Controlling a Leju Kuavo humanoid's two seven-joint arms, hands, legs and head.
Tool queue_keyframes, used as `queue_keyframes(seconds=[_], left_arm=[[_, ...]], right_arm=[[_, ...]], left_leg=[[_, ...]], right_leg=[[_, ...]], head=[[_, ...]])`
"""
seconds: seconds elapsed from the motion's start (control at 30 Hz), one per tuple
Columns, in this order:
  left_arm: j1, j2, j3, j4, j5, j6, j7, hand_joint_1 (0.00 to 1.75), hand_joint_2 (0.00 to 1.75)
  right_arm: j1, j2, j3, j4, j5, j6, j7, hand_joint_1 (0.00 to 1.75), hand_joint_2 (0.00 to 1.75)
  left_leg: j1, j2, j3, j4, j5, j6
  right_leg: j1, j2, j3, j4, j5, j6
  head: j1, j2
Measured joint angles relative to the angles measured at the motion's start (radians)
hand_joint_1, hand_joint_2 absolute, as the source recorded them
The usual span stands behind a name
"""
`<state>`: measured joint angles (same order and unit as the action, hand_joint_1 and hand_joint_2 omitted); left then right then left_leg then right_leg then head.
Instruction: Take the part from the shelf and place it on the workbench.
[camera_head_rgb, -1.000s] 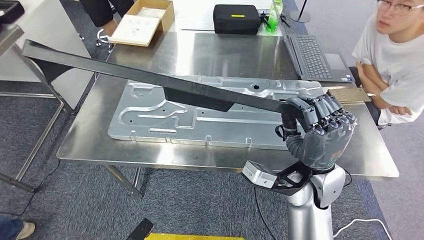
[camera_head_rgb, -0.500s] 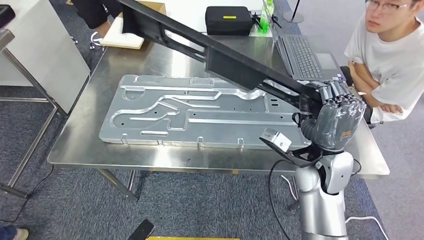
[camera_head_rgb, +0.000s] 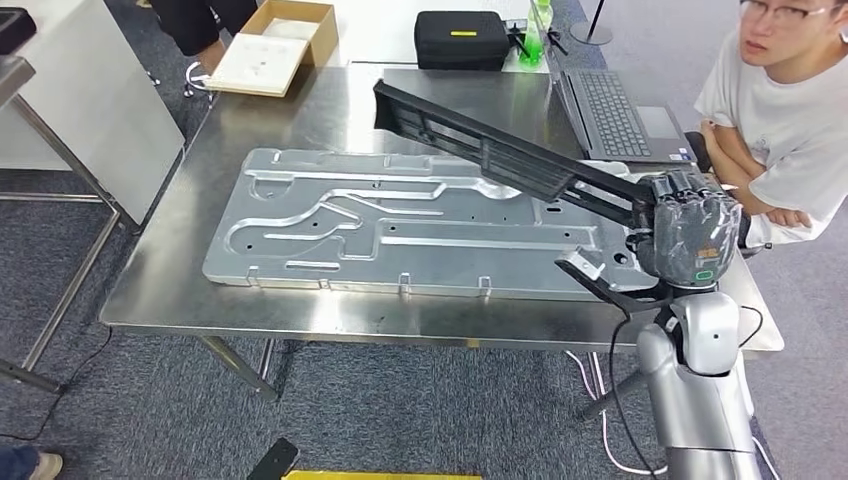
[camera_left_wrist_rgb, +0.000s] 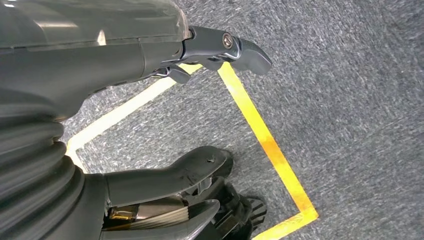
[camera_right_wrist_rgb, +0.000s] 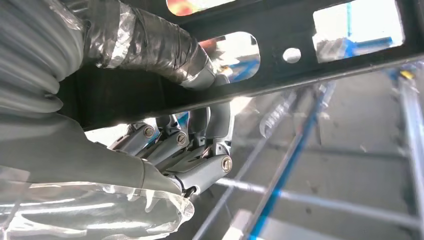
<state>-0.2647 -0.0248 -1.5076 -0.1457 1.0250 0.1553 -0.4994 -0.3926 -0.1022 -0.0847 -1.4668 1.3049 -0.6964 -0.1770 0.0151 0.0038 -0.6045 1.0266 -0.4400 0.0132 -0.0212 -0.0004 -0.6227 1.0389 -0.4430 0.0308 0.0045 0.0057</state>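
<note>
My right hand (camera_head_rgb: 687, 232) grips one end of a long black metal part (camera_head_rgb: 480, 145), a slotted beam that reaches up and to the left over the steel workbench (camera_head_rgb: 300, 305). The beam hangs above the table, its far end near the table's back middle. Up close, the right hand's fingers (camera_right_wrist_rgb: 192, 160) wrap around the black beam (camera_right_wrist_rgb: 300, 45), with the thumb over its top. My left hand (camera_left_wrist_rgb: 165, 55) hangs over grey carpet with a yellow floor line (camera_left_wrist_rgb: 265, 145), fingers apart and holding nothing.
A large stamped silver panel (camera_head_rgb: 400, 225) lies flat across the workbench under the beam. At the back stand a laptop (camera_head_rgb: 620, 115), a black case (camera_head_rgb: 465, 40), a green bottle (camera_head_rgb: 533, 38) and a cardboard box (camera_head_rgb: 270, 45). A person (camera_head_rgb: 770, 110) sits at the table's right end.
The view has barely changed. The beam has swung from pointing far left to lying over the table's right half, lower and closer to the silver panel.
</note>
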Motion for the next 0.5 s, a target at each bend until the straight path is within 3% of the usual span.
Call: queue_keyframes(seconds=[0.07,0.13,0.23,0.27,0.3,0.33,0.43,0.5], left_arm=[[0.000,0.000,0.000,0.000,0.001,-0.004,-0.007,0.00,1.75],[0.000,0.000,0.000,0.000,0.001,-0.007,-0.011,0.00,1.75],[0.003,0.001,0.000,0.000,0.001,-0.008,-0.012,0.00,1.75],[0.004,0.001,0.000,0.000,0.002,-0.008,-0.012,0.00,1.75],[0.006,0.001,0.000,0.000,0.002,-0.009,-0.012,0.00,1.75],[0.007,0.001,0.000,0.000,0.002,-0.009,-0.013,0.00,1.75],[0.006,0.004,0.000,0.000,0.002,-0.009,-0.014,0.00,1.75],[0.005,0.005,0.000,0.000,0.002,-0.009,-0.016,0.00,1.75]], right_arm=[[-0.003,-0.028,0.000,0.030,0.007,0.000,0.011,1.75,1.75],[-0.009,-0.050,0.000,0.054,0.010,0.001,0.017,1.75,1.75],[-0.018,-0.067,0.000,0.081,0.010,0.001,0.022,1.75,1.75],[-0.018,-0.069,0.000,0.089,0.010,0.001,0.022,1.75,1.75],[-0.018,-0.070,0.000,0.096,0.011,0.001,0.023,1.75,1.75],[-0.018,-0.072,0.000,0.103,0.011,0.001,0.023,1.75,1.75],[-0.020,-0.080,0.000,0.115,0.010,0.002,0.030,1.75,1.75],[-0.022,-0.087,0.001,0.124,0.010,0.004,0.039,1.75,1.75]], left_leg=[[0.004,0.000,0.000,0.000,-0.001,-0.012],[0.007,0.000,-0.016,0.038,-0.029,-0.018],[0.006,0.000,-0.100,0.218,-0.116,-0.016],[0.005,0.000,-0.126,0.267,-0.131,-0.014],[0.004,0.000,-0.136,0.284,-0.127,-0.011],[0.002,0.000,-0.128,0.263,-0.105,-0.006],[-0.011,-0.001,-0.042,0.079,-0.017,0.015],[-0.018,-0.001,-0.011,0.015,-0.002,0.022]], right_leg=[[0.003,0.001,0.000,-0.004,0.004,-0.014],[0.004,0.000,0.003,-0.009,0.006,-0.031],[0.012,0.000,0.005,-0.010,0.005,-0.048],[0.016,0.001,0.006,-0.010,0.004,-0.051],[0.020,0.002,0.006,-0.009,0.004,-0.053],[0.023,0.003,0.007,-0.008,0.003,-0.054],[0.030,0.005,0.009,-0.003,-0.003,-0.053],[0.030,0.005,0.007,-0.001,-0.004,-0.046]], head=[[0.000,0.000],[0.000,0.000],[0.000,0.000],[0.000,0.000],[0.000,0.000],[0.000,0.000],[0.000,0.000],[0.000,0.000]])
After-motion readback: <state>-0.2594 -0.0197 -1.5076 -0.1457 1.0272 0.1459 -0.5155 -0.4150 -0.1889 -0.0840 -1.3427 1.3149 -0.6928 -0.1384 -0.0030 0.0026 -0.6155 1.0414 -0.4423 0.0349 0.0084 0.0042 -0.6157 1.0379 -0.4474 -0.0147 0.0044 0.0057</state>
